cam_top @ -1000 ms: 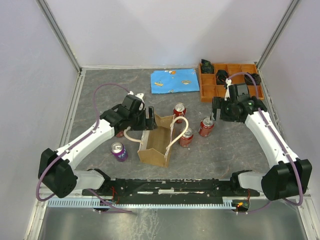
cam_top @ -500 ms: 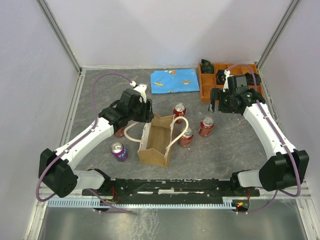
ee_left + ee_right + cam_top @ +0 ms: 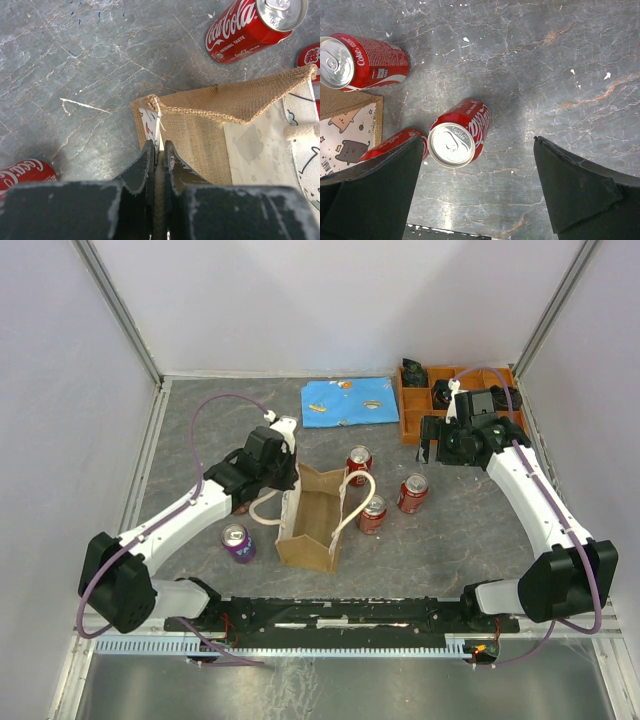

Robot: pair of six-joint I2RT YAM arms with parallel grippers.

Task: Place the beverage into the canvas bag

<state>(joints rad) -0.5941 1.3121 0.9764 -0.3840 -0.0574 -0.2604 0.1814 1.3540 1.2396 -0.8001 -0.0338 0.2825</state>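
Note:
The canvas bag (image 3: 312,525) stands open mid-table, with tan sides, cream printed faces and looped handles. My left gripper (image 3: 287,478) is at the bag's far left corner. In the left wrist view this gripper (image 3: 159,150) is shut on the top rim of the bag's wall (image 3: 200,135). Three red beverage cans stand upright right of the bag: one (image 3: 359,462) at its far corner, one (image 3: 373,513) by its right face, one (image 3: 412,493) farther right. My right gripper (image 3: 430,448) hangs open above that last can (image 3: 456,136), which lies between its wide-spread fingers.
A purple can (image 3: 238,542) stands left of the bag. Another red can (image 3: 22,172) sits under my left arm. A blue cloth (image 3: 348,402) lies at the back. An orange compartment tray (image 3: 410,410) with dark parts is at the back right. Side walls close in the table.
My left gripper has closed on the bag's rim at the far left corner. The right arm drew back toward the tray, then held still with its jaws open.

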